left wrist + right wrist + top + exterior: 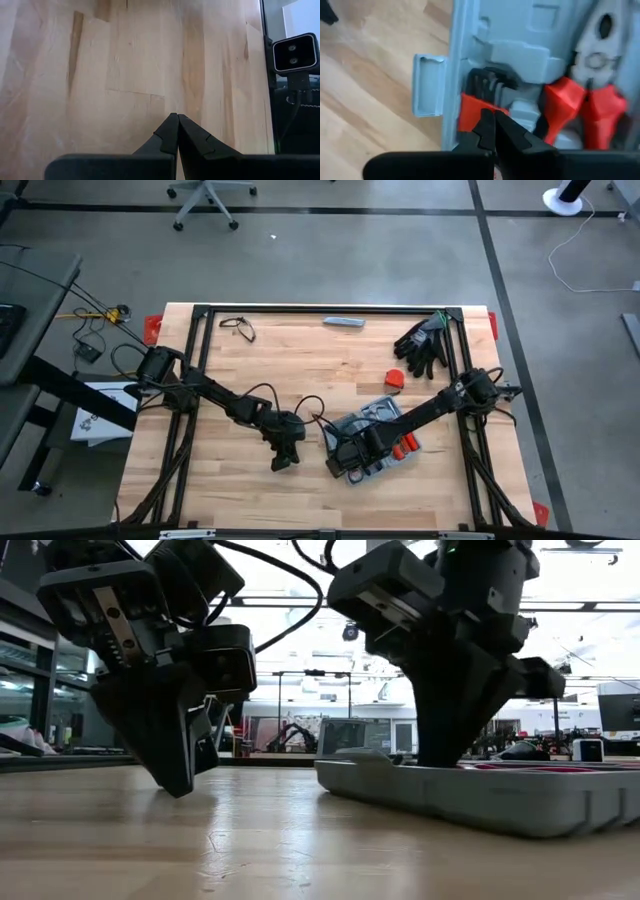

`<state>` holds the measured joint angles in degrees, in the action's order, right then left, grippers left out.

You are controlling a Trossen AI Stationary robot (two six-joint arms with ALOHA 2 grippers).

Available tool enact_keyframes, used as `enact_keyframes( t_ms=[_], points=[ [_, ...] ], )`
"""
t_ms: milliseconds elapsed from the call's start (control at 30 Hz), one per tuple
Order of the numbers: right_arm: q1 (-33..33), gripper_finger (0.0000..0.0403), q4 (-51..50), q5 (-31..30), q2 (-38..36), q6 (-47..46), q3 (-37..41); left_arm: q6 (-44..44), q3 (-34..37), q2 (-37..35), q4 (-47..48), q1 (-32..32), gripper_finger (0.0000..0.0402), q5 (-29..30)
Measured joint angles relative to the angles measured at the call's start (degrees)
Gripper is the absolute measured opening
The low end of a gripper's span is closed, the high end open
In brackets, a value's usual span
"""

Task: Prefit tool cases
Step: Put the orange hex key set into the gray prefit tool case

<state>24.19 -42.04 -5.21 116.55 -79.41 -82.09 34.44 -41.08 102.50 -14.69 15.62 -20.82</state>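
Beside case (375,436), bare tabletop (220,490)

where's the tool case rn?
High view: the tool case lies open on the table's right-front area, under the right gripper, below the orange tape measure.

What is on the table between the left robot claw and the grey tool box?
Nothing: only bare wood lies between the left gripper and the tool case. The high and low views both show this gap.

Grey-blue tool case (375,435) showing red-handled pliers (585,107), pale wood-grain table (300,380) lying underneath, black gloves (423,343), small orange-red object (396,379), dark arms.
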Motion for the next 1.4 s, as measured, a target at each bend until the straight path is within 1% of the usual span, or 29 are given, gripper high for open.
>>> enact_keyframes(
  t_ms=[67,133,167,233,300,367,433,567,633,700,867,1000,1133,1200,1233,1333,1367,1400],
  points=[
    [0.6,0.0000,1.1,-2.5,-0.3,-1.1,0.1,0.7,0.0,0.0,-0.2,0.0,0.0000,0.0],
    [1.4,0.0000,5.9,-5.1,-0.3,-2.9,0.1,1.3,0.0,-0.3,-0.2,0.0,0.0000,-0.3],
    [1.8,0.0000,10.6,-6.6,-0.4,-3.7,0.8,1.3,0.0,-0.6,-0.4,0.0,0.0000,-0.6],
    [2.8,0.0000,23.2,-10.5,-0.4,-5.7,3.2,1.3,0.0,-2.4,-0.5,0.1,0.0000,-0.8],
    [3.8,0.0000,34.6,-16.1,-0.4,-7.4,6.5,0.9,0.3,-4.7,-2.0,0.5,0.0000,-0.9],
    [4.9,0.0000,43.8,-23.1,-0.4,-9.2,9.7,1.2,2.1,-7.5,-5.2,0.7,0.0000,-0.9],
    [5.6,0.0000,50.4,-28.4,-0.4,-9.6,12.8,2.2,4.9,-10.6,-10.1,0.7,0.0000,-0.8],
    [6.6,0.0000,62.2,-36.6,-0.4,-8.5,18.3,5.7,11.6,-15.9,-21.9,0.5,0.0000,-0.8],
    [6.8,0.0000,68.4,-39.1,-0.4,-6.2,20.7,7.7,14.5,-17.4,-27.3,0.1,0.0000,-0.7],
    [6.7,0.0000,73.6,-39.9,-0.1,-3.6,22.4,9.6,16.5,-18.3,-29.6,-0.2,0.0000,-0.5],
    [6.2,0.0000,81.8,-39.4,2.0,1.9,22.8,11.6,19.0,-18.6,-29.4,-0.6,0.0000,0.5],
    [5.8,0.0000,82.7,-36.3,2.6,6.0,20.8,11.5,19.0,-18.7,-29.2,-0.6,0.0000,0.4],
    [5.8,0.0000,83.4,-36.1,2.7,8.6,20.0,11.4,19.1,-18.7,-28.6,-0.6,0.0000,0.4],
    [5.8,0.0000,82.8,-35.3,2.7,8.7,19.4,11.4,19.1,-18.7,-28.4,-0.6,0.0000,0.4],
    [5.8,0.0000,80.7,-35.0,2.7,7.9,19.2,11.3,19.1,-18.7,-28.4,-0.6,0.0000,0.4],
    [5.6,0.0000,74.3,-33.4,5.0,1.2,19.0,11.3,19.1,-18.7,-28.1,-0.6,0.0000,0.4],
    [5.3,0.0000,74.8,-31.9,5.7,-1.9,19.1,11.3,19.1,-18.7,-28.1,-0.6,0.0000,0.3],
    [5.2,0.0000,77.2,-31.3,6.2,-2.7,19.5,11.0,19.1,-18.7,-28.1,-0.7,0.0000,0.1]
  ],
)
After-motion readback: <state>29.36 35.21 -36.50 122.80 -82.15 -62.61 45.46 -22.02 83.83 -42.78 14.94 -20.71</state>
